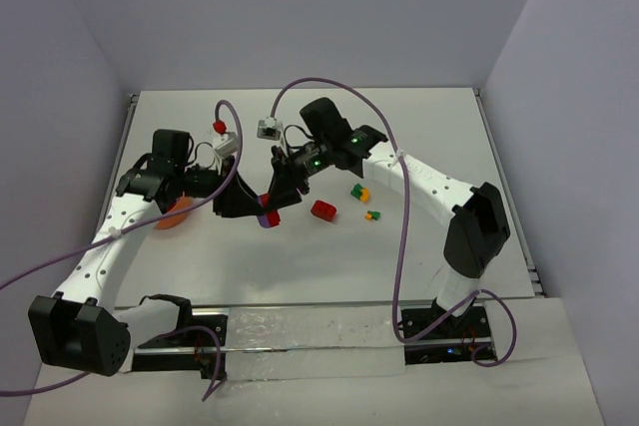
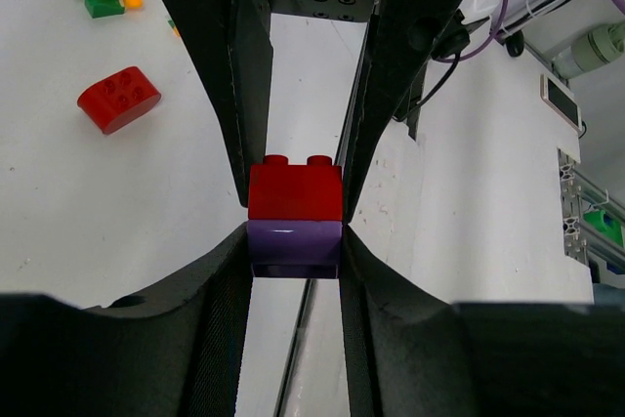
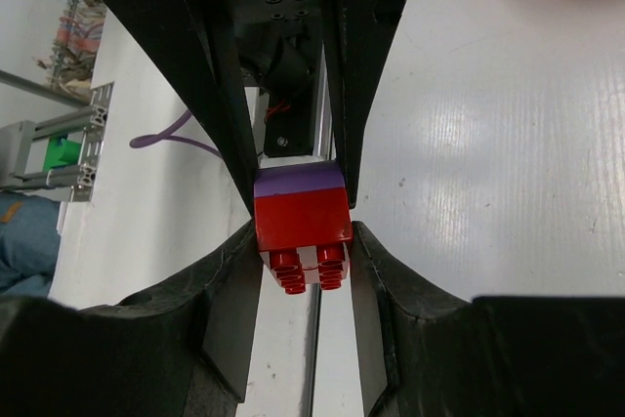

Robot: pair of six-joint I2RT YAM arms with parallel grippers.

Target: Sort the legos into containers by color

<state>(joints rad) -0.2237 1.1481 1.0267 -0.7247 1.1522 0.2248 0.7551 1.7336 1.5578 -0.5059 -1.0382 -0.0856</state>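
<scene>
The sorting looks barely begun. A loose rounded red brick (image 1: pixel 323 210) lies near the middle of the table. Two small green-and-yellow clusters (image 1: pixel 357 192) (image 1: pixel 371 214) lie just beyond it toward the right edge, all outside the orange bowl (image 1: pixel 172 218). The bowl sits toward the left edge, mostly hidden under the left arm, so I cannot tell whether it holds anything yet.

The step in hand appears to be splitting a joined pair. A red brick (image 2: pixel 294 192) is stacked stud-to-base on a purple brick (image 2: pixel 293 246), held near the table's centre between both arms. The left gripper (image 2: pixel 293 259) is closed narrowly on the purple brick, and the right gripper (image 3: pixel 304 227) is clamped on the red one from the opposite side. The two bricks are still seated flush together, with no gap showing.
</scene>
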